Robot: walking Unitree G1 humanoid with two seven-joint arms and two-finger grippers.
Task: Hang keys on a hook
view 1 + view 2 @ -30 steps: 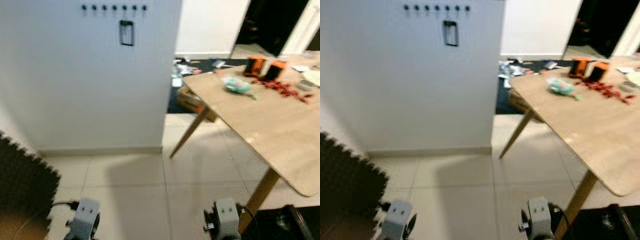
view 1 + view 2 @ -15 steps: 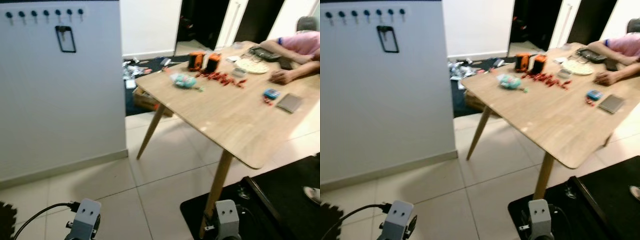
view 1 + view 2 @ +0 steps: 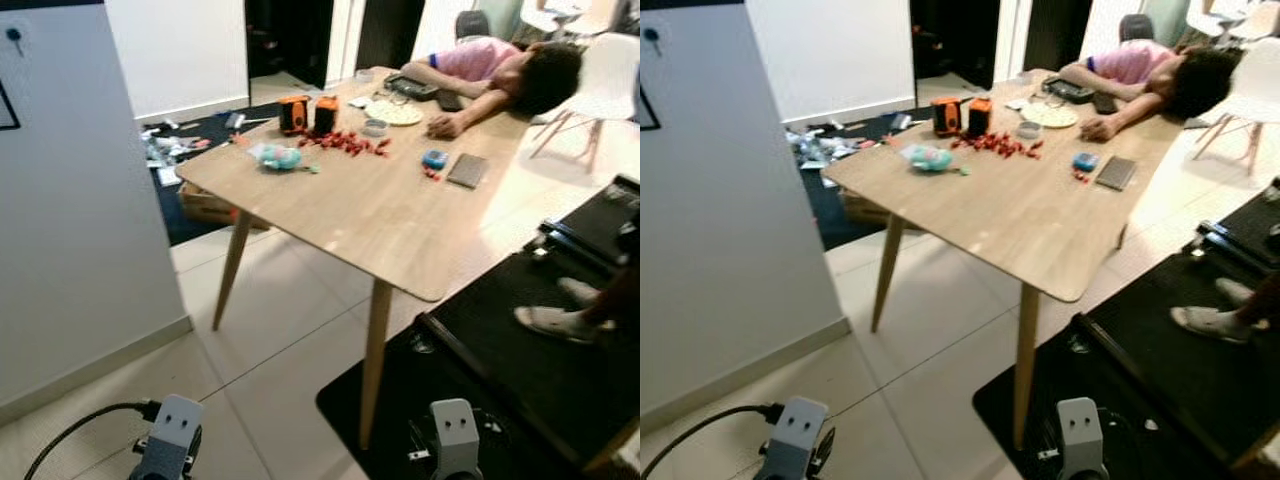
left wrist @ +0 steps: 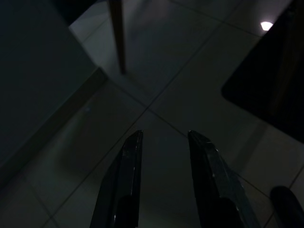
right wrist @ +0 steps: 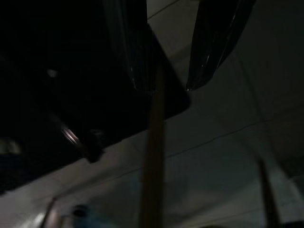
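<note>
A white wall panel (image 3: 60, 200) stands at the left, with one black hook (image 3: 13, 35) of its row showing at the top edge. On the wooden table (image 3: 370, 215) lies a small blue and red item (image 3: 433, 160) that may be the keys; I cannot tell for sure. Both arms hang low, the left wrist (image 3: 170, 440) and the right wrist (image 3: 450, 440) at the bottom of the picture. My left gripper (image 4: 164, 137) is open over the tiled floor with nothing in it. My right gripper (image 5: 166, 88) is open above a black mat and a table leg.
A person (image 3: 500, 70) lies slumped over the table's far end. Two orange objects (image 3: 305, 113), red bits, a teal toy (image 3: 275, 156) and a dark phone (image 3: 466, 170) sit on the table. A black mat (image 3: 520, 370) with a sandalled foot (image 3: 555, 320) lies to the right. Clutter covers the floor behind.
The camera has swung right: the hook panel slid to the left edge, and the whole table, the slumped person and the black mat came into view. Both arms still hang low.
</note>
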